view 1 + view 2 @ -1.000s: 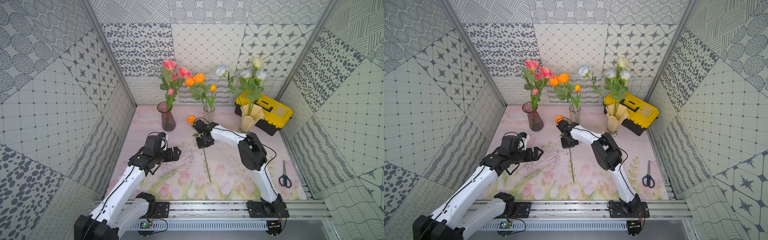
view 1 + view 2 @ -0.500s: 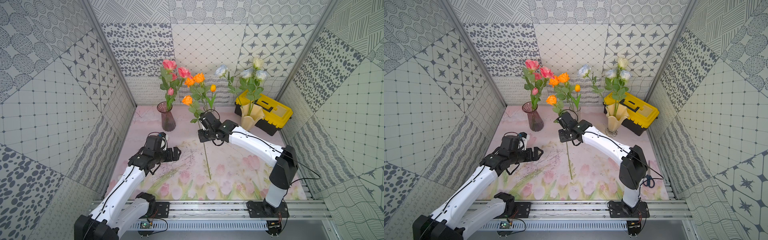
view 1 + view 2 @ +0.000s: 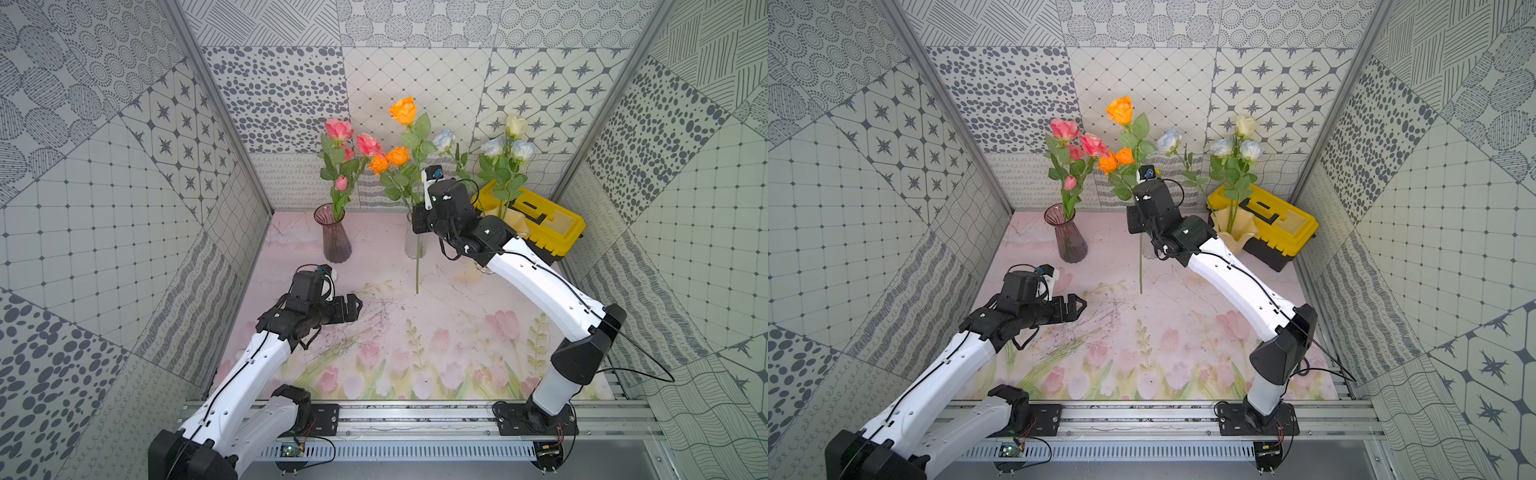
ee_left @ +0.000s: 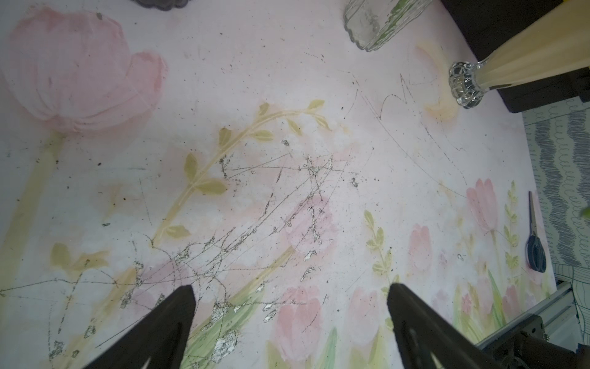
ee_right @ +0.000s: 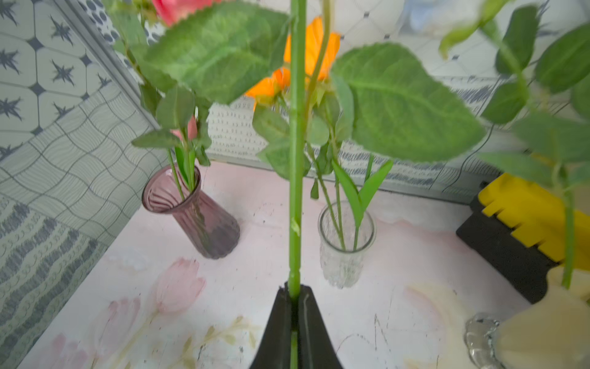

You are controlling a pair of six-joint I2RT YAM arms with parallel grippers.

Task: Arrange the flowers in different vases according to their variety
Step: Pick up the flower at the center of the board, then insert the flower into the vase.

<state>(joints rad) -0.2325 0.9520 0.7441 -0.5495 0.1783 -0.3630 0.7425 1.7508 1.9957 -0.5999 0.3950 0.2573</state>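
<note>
I am pinching an orange rose [image 3: 403, 110] upright in my right end effector [image 5: 294, 289], near the clear vase [image 5: 346, 246] crowded with leafy orange flowers [image 3: 398, 154]; my left end effector [image 4: 290, 292] is hanging spread.

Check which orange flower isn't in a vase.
The tallest orange rose, clamped at its stem by the right gripper; the other orange ones stand in the clear glass vase.

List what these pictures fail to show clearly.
- Top views: clear vase mostly hidden behind the right gripper.
- Right wrist view: bloom of the held orange rose cut off by the frame edge; near leaves blurred.
- Top views: scissors hidden behind the right arm.
- Left wrist view: purple vase cut off by the frame edge.
</note>
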